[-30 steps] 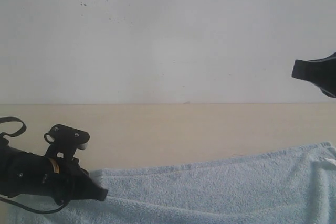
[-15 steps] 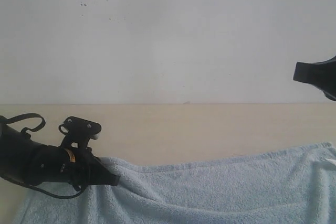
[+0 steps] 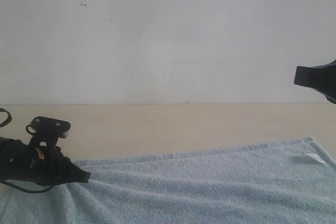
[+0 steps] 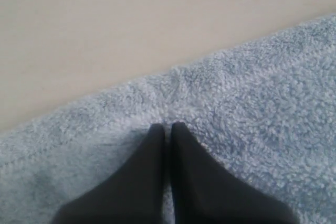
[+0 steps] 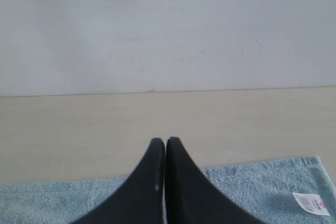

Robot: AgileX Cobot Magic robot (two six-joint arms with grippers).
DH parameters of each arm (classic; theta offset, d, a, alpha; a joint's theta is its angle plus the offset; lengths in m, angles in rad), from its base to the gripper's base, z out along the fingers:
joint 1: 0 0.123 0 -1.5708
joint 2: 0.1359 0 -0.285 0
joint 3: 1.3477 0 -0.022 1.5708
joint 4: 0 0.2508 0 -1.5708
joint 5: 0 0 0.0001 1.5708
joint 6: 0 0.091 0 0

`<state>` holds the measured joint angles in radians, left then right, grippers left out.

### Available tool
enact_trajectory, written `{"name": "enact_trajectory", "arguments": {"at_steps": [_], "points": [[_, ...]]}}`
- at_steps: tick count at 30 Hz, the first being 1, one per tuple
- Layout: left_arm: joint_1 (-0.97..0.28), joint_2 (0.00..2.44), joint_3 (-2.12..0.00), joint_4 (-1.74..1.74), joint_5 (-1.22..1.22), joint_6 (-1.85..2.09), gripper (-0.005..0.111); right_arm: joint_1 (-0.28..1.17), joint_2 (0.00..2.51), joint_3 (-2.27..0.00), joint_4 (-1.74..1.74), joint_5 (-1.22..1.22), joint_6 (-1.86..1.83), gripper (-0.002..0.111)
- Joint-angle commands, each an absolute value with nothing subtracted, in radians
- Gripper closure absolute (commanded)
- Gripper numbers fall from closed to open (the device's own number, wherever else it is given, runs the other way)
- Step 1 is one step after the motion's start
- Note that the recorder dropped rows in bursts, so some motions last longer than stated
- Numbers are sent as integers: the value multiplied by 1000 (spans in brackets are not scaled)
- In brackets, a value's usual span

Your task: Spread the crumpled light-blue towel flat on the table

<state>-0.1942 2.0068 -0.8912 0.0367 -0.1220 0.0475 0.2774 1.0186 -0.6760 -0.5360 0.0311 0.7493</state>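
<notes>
The light-blue towel (image 3: 210,182) lies mostly spread over the near part of the beige table (image 3: 157,124), its hemmed far edge running slightly uphill to the right and its white tag (image 3: 315,157) at the right corner. My left gripper (image 3: 86,178) is shut, its tips low on the towel's left part, just inside the far hem. In the left wrist view the closed fingertips (image 4: 168,126) lie against the terry cloth (image 4: 252,93), with a small pucker beyond them. My right gripper (image 3: 295,76) hovers shut well above the right corner, holding nothing; its wrist view shows the gripper (image 5: 165,140), towel (image 5: 252,187) and tag (image 5: 311,203).
A white speckled wall (image 3: 157,35) rises behind the table's far edge. A strip of bare table (image 5: 79,129) lies between the towel's far hem and the wall. The towel runs out of the exterior view at the bottom.
My left gripper swung right and then back to the left, staying shut. The towel shifted left with it and its bunched far edge has smoothed out. The right gripper barely moved.
</notes>
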Motion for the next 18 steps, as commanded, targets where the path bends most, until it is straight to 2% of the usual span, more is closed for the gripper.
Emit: {"name": "enact_trajectory", "arguments": {"at_steps": [1, 8, 14, 18], "points": [[-193, 1966, -857, 36, -26, 63, 103, 278, 1010, -672, -537, 42, 715, 108], [-256, 1806, -857, 34, -27, 46, 103, 278, 1052, -672, -570, 256, 450, 108], [-348, 1672, -839, 34, 64, 29, 103, 269, 1353, -676, -762, 210, 484, 108], [-407, 1589, -751, 10, 74, 14, 103, 124, 1609, -793, -790, 171, 668, 108]]}}
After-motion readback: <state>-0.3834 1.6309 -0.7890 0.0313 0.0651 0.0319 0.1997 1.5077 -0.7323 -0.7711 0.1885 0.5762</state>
